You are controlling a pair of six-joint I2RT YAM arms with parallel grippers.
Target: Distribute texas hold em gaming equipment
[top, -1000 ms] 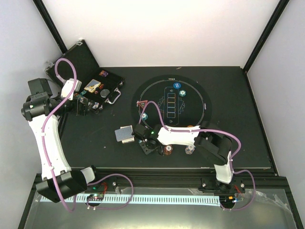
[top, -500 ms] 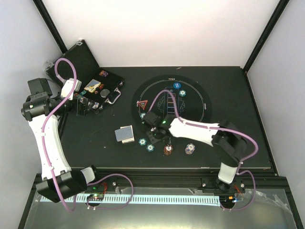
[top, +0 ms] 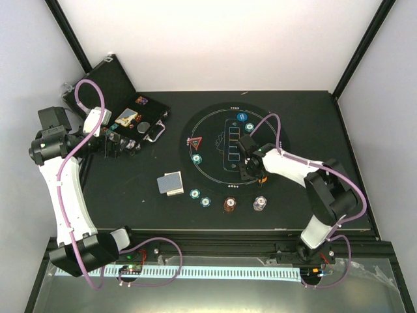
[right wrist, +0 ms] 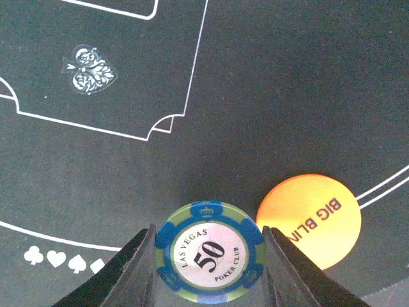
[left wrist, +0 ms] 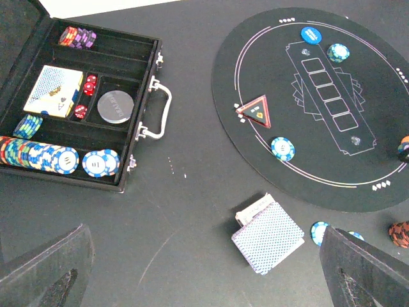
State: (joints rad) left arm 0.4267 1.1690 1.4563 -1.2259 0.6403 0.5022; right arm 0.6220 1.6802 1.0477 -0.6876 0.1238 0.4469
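My right gripper (right wrist: 209, 230) is shut on a blue-and-green "50" poker chip (right wrist: 211, 256), held flat just above the round mat. An orange "Big Blind" disc (right wrist: 310, 220) lies beside its right finger. From above, the right gripper (top: 251, 169) is over the mat's near right part. A grey-blue-backed card deck (top: 171, 183) lies left of the mat. Two teal chips (top: 200, 197), a brown-red stack (top: 229, 205) and a white-grey stack (top: 260, 204) sit in front of it. The red triangle (top: 194, 141) and blue disc (top: 241, 117) lie on the mat. My left gripper (top: 120, 145) stands open beside the case.
The black foam-lined case (left wrist: 137, 137) lies open at the back left with chips, cards and dice inside. The round printed mat (top: 215, 130) also carries two teal chips (top: 249, 127) (top: 196, 157). The table's front edge runs just below the chip row.
My right gripper has travelled from the table's front by the card deck to the right and back over the mat, uncovering two teal chips. The left arm has not moved.
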